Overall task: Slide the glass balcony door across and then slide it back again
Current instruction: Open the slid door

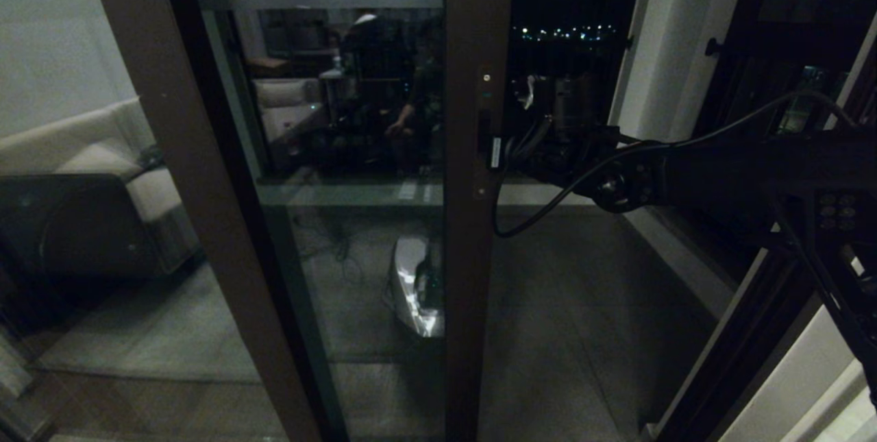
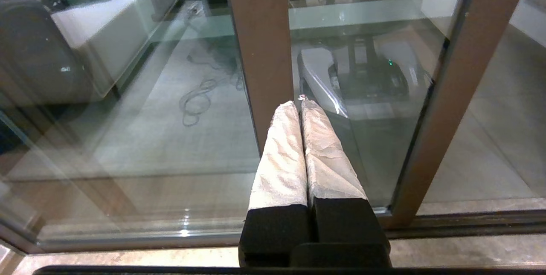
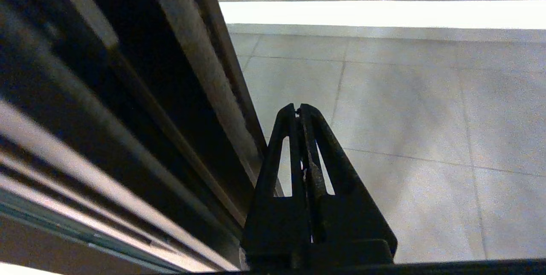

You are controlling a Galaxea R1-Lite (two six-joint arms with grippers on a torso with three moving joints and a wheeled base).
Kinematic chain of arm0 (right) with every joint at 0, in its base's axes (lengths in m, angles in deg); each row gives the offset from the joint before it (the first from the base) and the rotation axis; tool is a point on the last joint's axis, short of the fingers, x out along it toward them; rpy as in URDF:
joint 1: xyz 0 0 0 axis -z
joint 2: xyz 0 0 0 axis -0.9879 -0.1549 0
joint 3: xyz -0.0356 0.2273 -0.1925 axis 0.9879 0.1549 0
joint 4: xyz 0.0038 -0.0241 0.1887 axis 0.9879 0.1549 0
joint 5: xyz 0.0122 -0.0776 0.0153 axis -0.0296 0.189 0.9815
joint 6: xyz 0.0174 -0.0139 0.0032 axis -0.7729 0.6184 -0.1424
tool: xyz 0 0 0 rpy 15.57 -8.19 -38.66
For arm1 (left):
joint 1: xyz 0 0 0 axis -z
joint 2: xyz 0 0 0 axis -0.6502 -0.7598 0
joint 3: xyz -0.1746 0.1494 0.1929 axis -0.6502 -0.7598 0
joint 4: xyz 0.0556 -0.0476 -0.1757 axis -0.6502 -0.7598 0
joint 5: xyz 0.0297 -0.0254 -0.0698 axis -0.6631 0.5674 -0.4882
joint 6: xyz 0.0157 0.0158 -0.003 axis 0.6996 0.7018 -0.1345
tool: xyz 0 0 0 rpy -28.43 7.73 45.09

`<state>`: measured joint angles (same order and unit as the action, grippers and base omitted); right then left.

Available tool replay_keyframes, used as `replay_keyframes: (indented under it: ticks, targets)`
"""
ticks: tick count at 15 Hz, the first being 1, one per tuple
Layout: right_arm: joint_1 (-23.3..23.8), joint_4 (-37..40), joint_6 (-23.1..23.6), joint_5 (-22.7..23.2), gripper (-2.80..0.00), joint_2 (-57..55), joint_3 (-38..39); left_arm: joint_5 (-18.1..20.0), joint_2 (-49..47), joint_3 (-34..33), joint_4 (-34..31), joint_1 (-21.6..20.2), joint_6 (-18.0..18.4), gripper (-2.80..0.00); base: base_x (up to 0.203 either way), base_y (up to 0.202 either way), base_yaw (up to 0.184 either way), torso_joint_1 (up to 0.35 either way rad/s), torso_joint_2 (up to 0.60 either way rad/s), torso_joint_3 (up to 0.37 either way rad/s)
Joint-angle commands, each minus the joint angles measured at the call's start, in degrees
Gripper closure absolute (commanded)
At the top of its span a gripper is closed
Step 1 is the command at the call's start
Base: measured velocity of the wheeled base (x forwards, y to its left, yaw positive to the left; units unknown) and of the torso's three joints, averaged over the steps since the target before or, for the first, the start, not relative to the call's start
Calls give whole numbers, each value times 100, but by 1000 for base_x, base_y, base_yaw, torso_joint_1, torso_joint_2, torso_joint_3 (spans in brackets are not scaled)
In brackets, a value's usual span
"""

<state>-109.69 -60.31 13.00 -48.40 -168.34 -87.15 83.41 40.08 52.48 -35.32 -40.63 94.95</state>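
The glass balcony door stands partly slid aside, with a frosted band across its top and its dark brown stile upright in mid view. A slim black recessed handle sits on that stile. My right arm reaches in from the right. Its gripper is at the stile's free edge at handle height, shut with nothing between its black fingers. In the right wrist view the door edge runs close beside them. My left gripper is shut and empty, low before the glass and left of the stile.
The opening right of the stile shows tiled balcony floor and a white wall. A fixed glass panel with a brown post shows a sofa. A dark-framed window stands far right. A cable hangs from the right arm. The floor track runs below.
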Motion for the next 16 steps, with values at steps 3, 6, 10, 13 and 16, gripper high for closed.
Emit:
replay_keyframes:
  ticks: [3, 6, 10, 13, 16]
  targets:
    - [-151, 3, -4, -96, 0, -168, -195, 1, 1, -4, 0, -5, 3, 0, 0, 0, 0, 0, 0, 0]
    - [-250, 20, 14, -131, 0, -307, -414, 1, 0, -1, -1, -8, 3, 0, 0, 0, 0, 0, 0, 0]
    - [-373, 29, 21, -131, 0, -342, -415, 1, 1, 0, 0, -1, 3, 0, 0, 0, 0, 0, 0, 0]
    - [-398, 29, 23, -193, 0, -357, -451, 1, 1, -5, 0, -1, 3, 0, 0, 0, 0, 0, 0, 0]
    - [-296, 29, -17, -562, 0, -115, -280, 1, 1, 0, 0, -1, 3, 0, 0, 0, 0, 0, 0, 0]
